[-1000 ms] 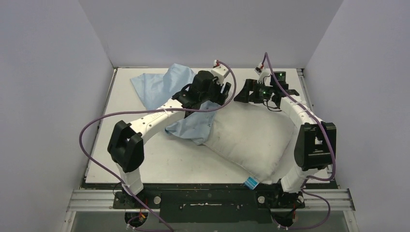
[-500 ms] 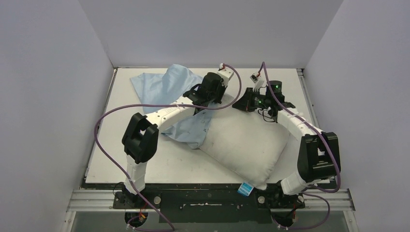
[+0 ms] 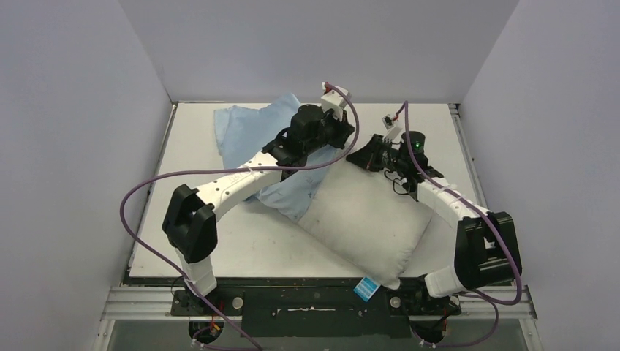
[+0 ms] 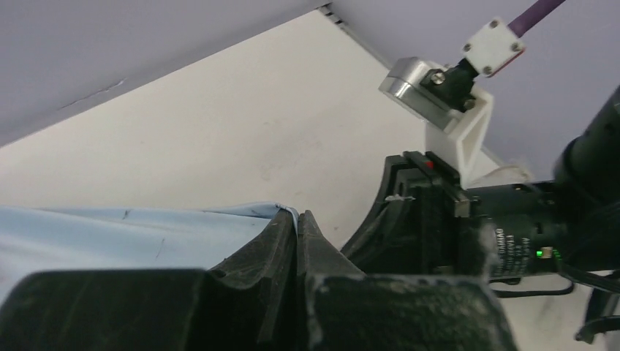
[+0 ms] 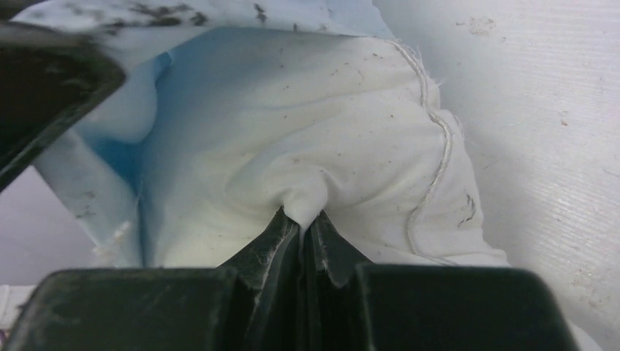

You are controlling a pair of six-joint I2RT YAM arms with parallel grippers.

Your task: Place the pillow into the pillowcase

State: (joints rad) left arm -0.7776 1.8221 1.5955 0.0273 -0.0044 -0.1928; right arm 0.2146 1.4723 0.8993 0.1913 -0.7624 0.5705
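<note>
The plump white pillow (image 3: 365, 219) lies slantwise across the table's right half, its blue tag (image 3: 365, 289) at the near corner. The light blue pillowcase (image 3: 252, 130) lies crumpled at the back left, overlapping the pillow's far left corner. My left gripper (image 3: 349, 133) is shut on a hem of the pillowcase (image 4: 131, 238), lifted off the table. My right gripper (image 3: 360, 156) is shut on a pinch of the pillow's white fabric (image 5: 307, 139) at its far corner; blue cloth (image 5: 124, 146) drapes beside it. In the left wrist view the left gripper (image 4: 298, 214) pinches the thin blue edge.
Grey walls enclose the white table (image 3: 190, 212) on three sides. Purple cables (image 3: 139, 191) loop from both arms. The right arm's wrist camera mount (image 4: 446, 95) stands close beside my left gripper.
Both grippers went from open to shut, the left on the pillowcase edge, the right on the pillow corner. The pillowcase's far end bunched up and the pillow slid slightly toward the near-left.
</note>
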